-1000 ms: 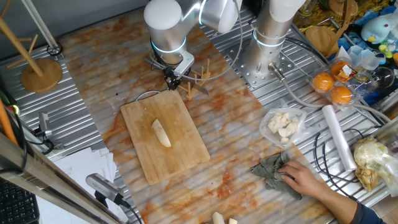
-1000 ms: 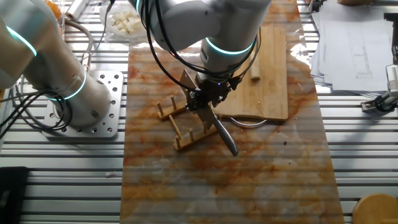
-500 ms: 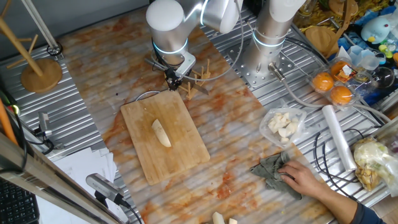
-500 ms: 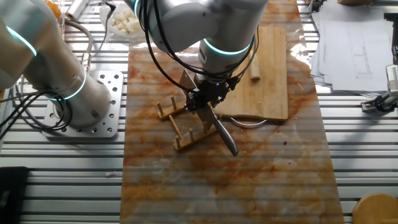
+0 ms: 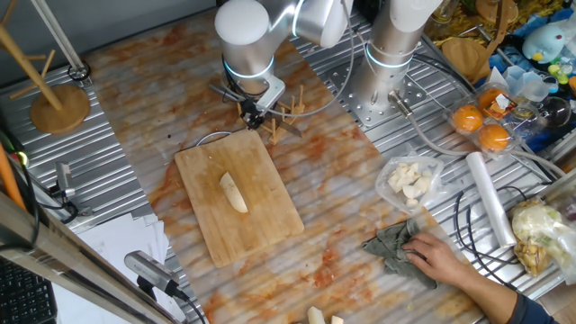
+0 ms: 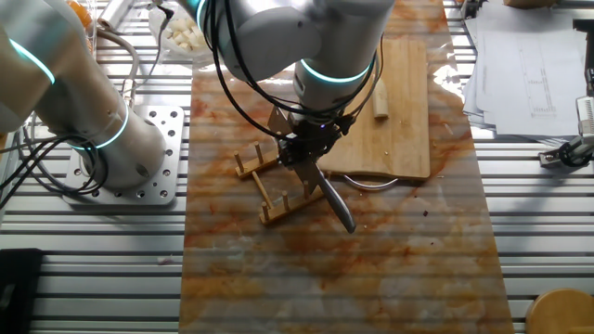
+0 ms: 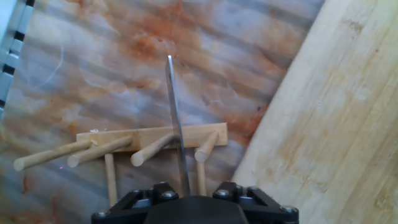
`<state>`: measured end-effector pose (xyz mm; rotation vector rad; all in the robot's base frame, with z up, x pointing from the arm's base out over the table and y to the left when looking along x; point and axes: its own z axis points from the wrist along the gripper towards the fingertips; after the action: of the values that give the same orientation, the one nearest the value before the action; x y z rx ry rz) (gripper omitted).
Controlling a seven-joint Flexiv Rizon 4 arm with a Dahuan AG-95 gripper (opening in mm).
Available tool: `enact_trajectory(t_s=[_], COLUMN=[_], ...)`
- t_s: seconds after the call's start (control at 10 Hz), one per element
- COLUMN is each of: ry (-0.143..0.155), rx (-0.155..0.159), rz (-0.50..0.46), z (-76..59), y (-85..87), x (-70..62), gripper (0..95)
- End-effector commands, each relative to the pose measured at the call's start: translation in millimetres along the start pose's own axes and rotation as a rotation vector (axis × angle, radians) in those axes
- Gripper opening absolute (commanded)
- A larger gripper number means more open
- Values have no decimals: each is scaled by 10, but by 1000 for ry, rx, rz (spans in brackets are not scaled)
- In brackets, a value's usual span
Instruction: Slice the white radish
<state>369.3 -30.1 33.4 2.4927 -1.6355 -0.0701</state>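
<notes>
One white radish (image 5: pixel 233 192) mid-board, well apart from tool (image 5: pixel 252 114).

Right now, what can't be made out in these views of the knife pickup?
- Claw grip on the knife: the arm hides it in both fixed views; the hand view crops the fingers.
- White radish: outside the hand view, partly behind the arm in the other fixed view.
- Knife rack: its base is cut off in the hand view.

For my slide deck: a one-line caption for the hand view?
Gripper holding a knife blade-out above the wooden peg rack, cutting board alongside.
</notes>
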Motion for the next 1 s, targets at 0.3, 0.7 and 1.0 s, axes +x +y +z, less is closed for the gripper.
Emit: enact_trajectory(t_s=[0.3, 0.7, 1.0], ry=[4, 14, -4], rx=[7, 3, -2], rz=[11, 26, 32], z=[8, 5, -159], y=[2, 33, 74], x=[1, -4, 15], gripper=[0, 0, 0])
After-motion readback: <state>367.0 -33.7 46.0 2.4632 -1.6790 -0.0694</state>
